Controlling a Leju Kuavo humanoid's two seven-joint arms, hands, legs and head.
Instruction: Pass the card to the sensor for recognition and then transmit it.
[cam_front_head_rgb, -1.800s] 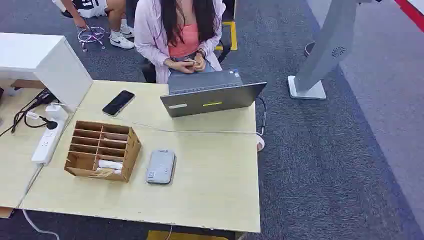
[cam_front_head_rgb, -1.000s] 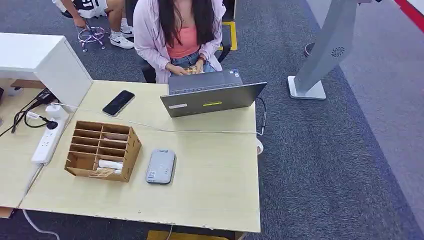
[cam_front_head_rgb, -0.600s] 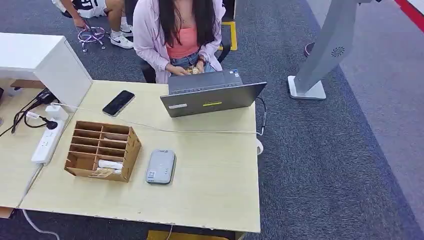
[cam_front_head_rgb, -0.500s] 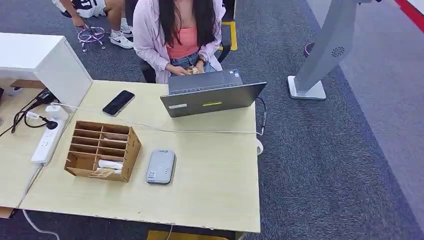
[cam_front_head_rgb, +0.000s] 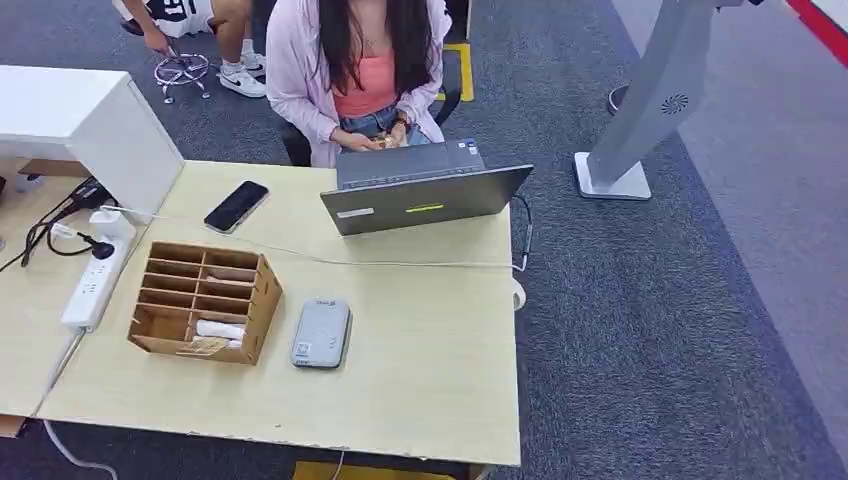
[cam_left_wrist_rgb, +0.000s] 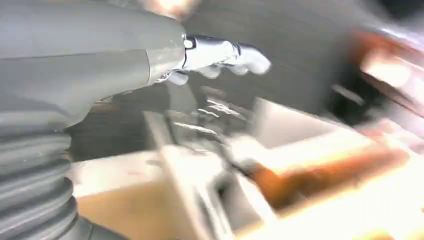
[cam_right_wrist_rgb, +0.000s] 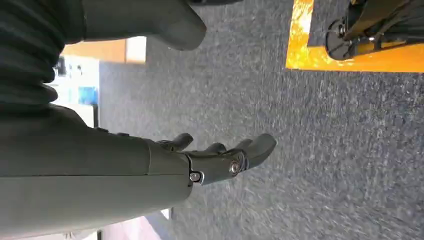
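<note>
A grey sensor (cam_front_head_rgb: 321, 333) is seen flat on the wooden table (cam_front_head_rgb: 430, 350), just beside a wooden organizer (cam_front_head_rgb: 205, 300). White cards (cam_front_head_rgb: 219, 329) are lodged in a lower compartment of the organizer. In the head view, no hand is near them. The left hand (cam_left_wrist_rgb: 220, 56) is extended, fingers apart, nothing held; the view is blurred. The right hand (cam_right_wrist_rgb: 220, 155) is held over grey carpet (cam_right_wrist_rgb: 325, 150), fingers loosely spread, empty.
</note>
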